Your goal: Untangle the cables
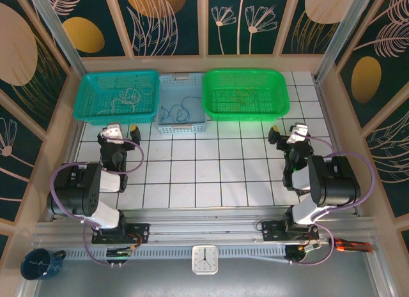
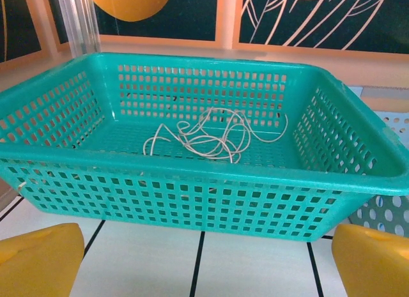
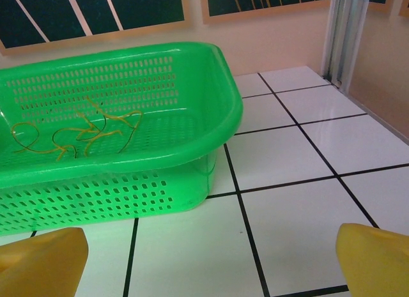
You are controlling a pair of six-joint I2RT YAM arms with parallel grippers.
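At the far side of the table (image 1: 211,172) the white cable (image 2: 211,137) lies in the teal basket (image 2: 192,164) at eleven o'clock, the blue cable (image 1: 181,110) in the pale basket (image 1: 182,129) at twelve, the yellow cable (image 3: 83,134) in the green basket (image 3: 231,105) at one. The left gripper (image 1: 120,132) and right gripper (image 1: 287,132) stand before them, fingers (image 2: 38,258) wide, holding nothing.

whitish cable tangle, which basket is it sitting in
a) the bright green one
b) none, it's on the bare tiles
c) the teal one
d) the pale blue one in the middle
c: in the left wrist view the whitish cable tangle lies loose on the floor of the teal basket, inside its perforated walls.
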